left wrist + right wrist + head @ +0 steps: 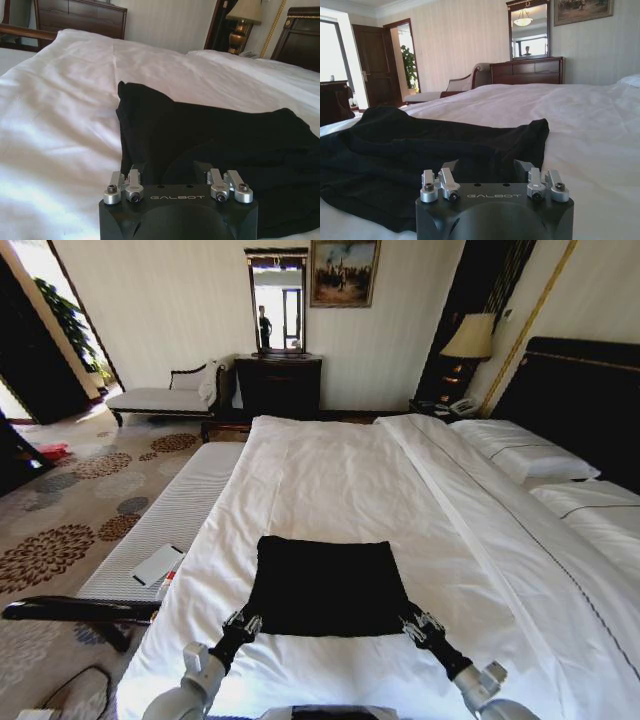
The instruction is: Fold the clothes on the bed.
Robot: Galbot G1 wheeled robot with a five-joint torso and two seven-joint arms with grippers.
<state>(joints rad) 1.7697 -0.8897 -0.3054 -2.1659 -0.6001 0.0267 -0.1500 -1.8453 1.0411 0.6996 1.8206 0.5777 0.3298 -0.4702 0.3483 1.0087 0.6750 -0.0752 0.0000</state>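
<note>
Nearest to you, the left tool (243,623) sits at the near left corner of the black T-shirt (325,585), and the right tool (416,625) sits at the near right corner. Both arms reach forward from the bottom of the head view.

In the left wrist view, the left tool (177,175) points into the near edge of the T-shirt (215,150); its silver finger joints stand out against the black cloth, and it is not gripping fabric, but you cannot tell how wide it is open. In the right wrist view, the right tool (492,170) meets the T-shirt (420,150) the same way, and you cannot tell how wide it is open either.

The T-shirt lies as a roughly square dark patch on the white duvet, near the side of the bed (340,470) closest to you. Its surface shows soft folds and raised edges in both wrist views.

Beyond it, bare white duvet runs to the far side. White pillows (525,455) lie on the right against the dark headboard (585,400).

Farther back, a lamp (470,340), a dark dresser (278,385) with a mirror (277,300), and a pale chaise (165,397) stand along the wall.
</note>
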